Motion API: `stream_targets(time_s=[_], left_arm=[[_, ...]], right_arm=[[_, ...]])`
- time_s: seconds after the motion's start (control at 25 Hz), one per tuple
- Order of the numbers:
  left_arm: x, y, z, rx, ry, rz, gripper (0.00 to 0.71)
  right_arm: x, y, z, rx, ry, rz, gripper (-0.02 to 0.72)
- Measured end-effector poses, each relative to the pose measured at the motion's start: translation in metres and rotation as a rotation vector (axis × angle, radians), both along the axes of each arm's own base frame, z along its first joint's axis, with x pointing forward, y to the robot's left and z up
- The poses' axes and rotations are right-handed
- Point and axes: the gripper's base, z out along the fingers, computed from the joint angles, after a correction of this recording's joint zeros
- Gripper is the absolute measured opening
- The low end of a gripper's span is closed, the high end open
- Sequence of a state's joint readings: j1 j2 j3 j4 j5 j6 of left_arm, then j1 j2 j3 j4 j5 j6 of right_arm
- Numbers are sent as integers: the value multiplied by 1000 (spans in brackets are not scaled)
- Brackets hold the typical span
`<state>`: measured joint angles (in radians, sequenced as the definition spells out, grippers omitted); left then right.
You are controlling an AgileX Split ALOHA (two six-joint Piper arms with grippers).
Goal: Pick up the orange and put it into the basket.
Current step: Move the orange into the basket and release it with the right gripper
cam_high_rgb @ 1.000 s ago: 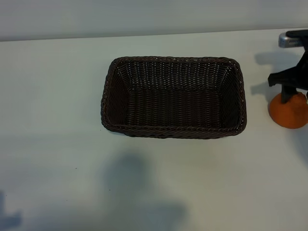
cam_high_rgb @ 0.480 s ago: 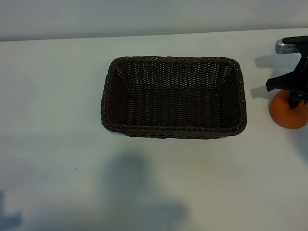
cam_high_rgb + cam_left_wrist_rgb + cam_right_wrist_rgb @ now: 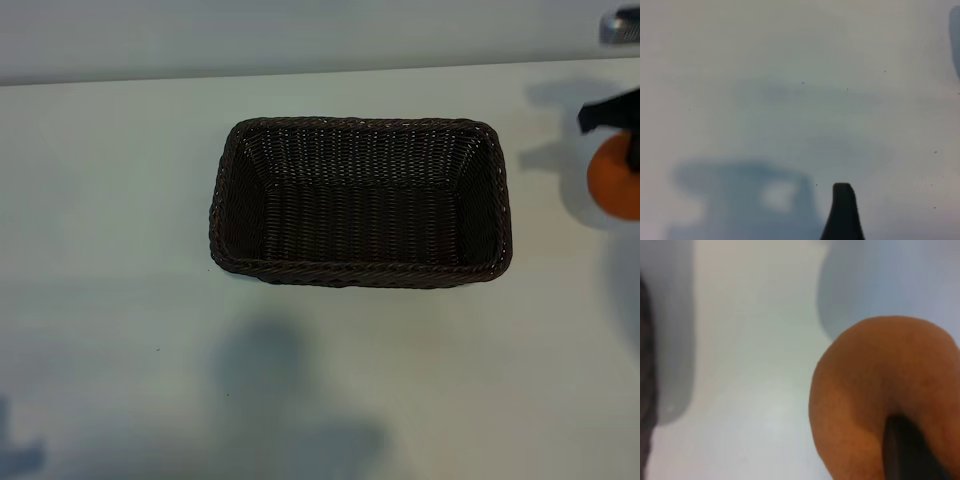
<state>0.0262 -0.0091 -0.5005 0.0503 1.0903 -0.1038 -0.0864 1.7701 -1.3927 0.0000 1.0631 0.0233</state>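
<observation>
**Orange clamped at the far right**

The basket [image 3: 360, 203] sat mid-frame on the white surface [image 3: 110, 200], nothing inside it. At the right edge, well apart from it, the right claw [image 3: 628, 135] pinched the orange [image 3: 613, 180] from above. The left claw [image 3: 842, 212], seen only from its wrist, stood wide over bare surface.

I am seeing the dark brown rectangular woven wicker basket [image 3: 360, 203] sitting empty mid-counter [image 3: 120, 250]. At the far right edge, my right arm's black tool [image 3: 627, 135] is gripping the small round orange fruit [image 3: 614, 178], lifting it clear above its shadow on the pale counter.
</observation>
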Motion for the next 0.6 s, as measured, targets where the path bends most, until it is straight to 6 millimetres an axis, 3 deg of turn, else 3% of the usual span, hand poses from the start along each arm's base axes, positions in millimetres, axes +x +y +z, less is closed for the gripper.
stream_targets(time_s=[0.24,0.48,0.6], left_arm=[[0,0,0,0,0,0,565],[0,0,0,0,0,0,565],[0,0,0,0,0,0,565]], right_arm=[[-9,1,44,-4,-67,12,85],[-11,3,47,17,-71,18,84],[-11,16,47,55,-69,59,84]])
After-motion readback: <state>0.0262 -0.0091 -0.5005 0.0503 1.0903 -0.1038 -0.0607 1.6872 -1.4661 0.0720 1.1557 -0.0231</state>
